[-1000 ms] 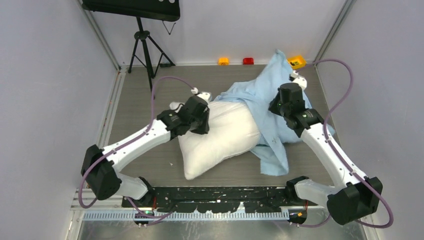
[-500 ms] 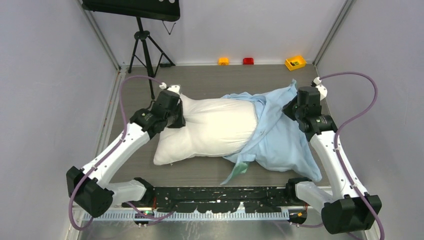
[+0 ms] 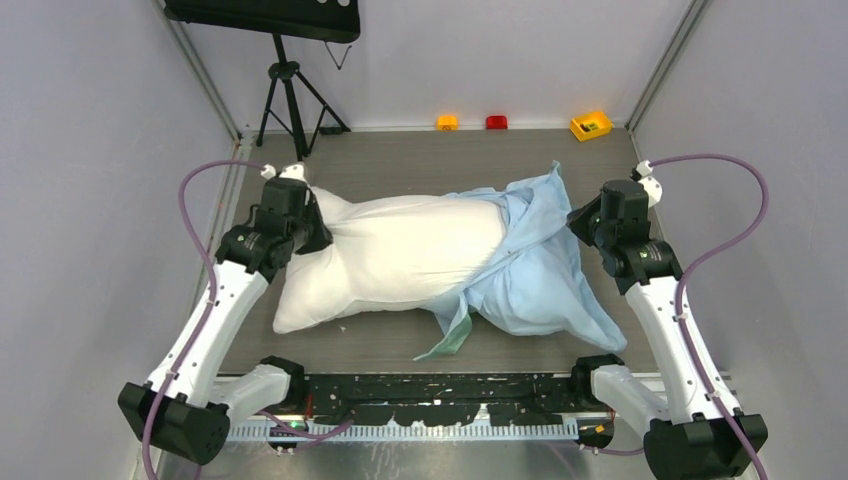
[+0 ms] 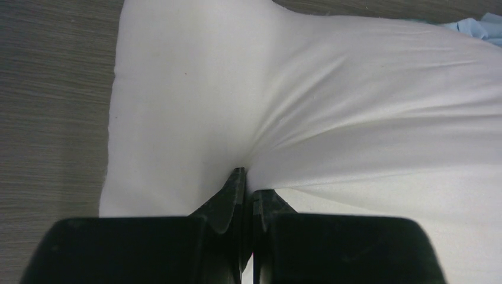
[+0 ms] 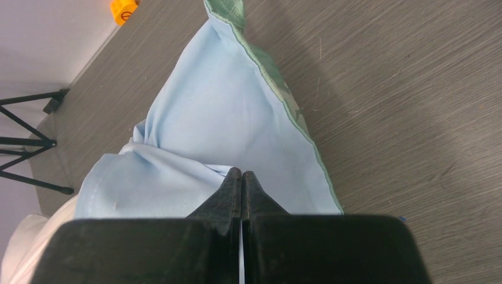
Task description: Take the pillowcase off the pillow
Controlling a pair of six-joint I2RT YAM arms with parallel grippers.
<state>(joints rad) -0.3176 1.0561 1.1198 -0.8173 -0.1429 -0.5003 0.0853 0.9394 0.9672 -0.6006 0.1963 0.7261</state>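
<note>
The white pillow [image 3: 390, 255] lies across the middle of the table, its right end still inside the light-blue pillowcase [image 3: 540, 270]. My left gripper [image 3: 305, 225] is shut on the pillow's left end; in the left wrist view its jaws [image 4: 247, 183] pinch a fold of the white fabric [image 4: 296, 100]. My right gripper [image 3: 585, 222] is shut on the pillowcase at its right side; the right wrist view shows the closed fingertips [image 5: 241, 174] gripping the blue cloth [image 5: 207, 112], whose mint-green edge [image 5: 278, 83] lies on the table.
A black tripod [image 3: 290, 95] stands at the back left. Small orange [image 3: 447, 122], red [image 3: 496, 122] and yellow [image 3: 590, 125] items sit along the back wall. Grey walls close in both sides. A black rail [image 3: 440, 390] runs along the near edge.
My left gripper has pulled the pillow leftward and my right gripper has moved right with the pillowcase. More of the white pillow shows now and it lies flatter.
</note>
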